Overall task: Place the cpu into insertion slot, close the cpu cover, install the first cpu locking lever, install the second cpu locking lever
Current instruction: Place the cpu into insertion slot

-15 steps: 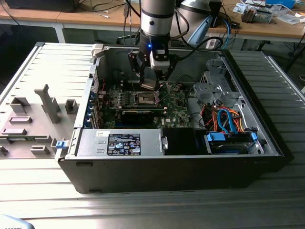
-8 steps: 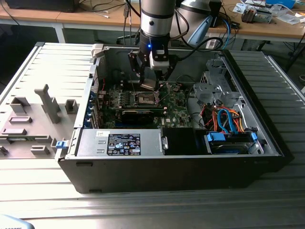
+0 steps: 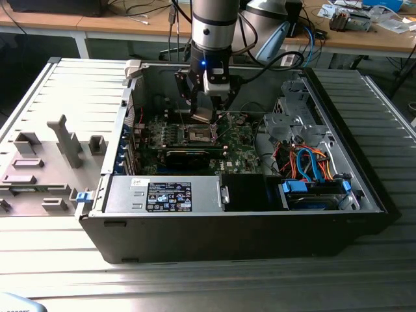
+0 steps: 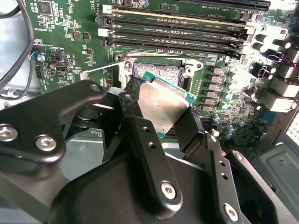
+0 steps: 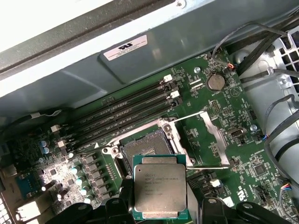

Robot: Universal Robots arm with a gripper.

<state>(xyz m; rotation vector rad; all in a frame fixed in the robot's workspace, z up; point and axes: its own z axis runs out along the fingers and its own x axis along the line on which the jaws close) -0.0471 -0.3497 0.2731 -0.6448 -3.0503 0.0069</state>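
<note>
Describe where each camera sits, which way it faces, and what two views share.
Exterior view: off the arm, looking down into the open computer case; arm and gripper show.
First wrist view: on the arm, facing the held chip and socket; fingertips show.
Second wrist view: on the arm, looking along the fingers clamping the chip.
Both wrist views share chip and socket.

Ribbed grey metal worktop [image 3: 214, 286] across the near side; along the far edge, wooden desks [image 3: 383, 40] carry loose cables [image 3: 140, 10], dark shadow underneath.
</note>
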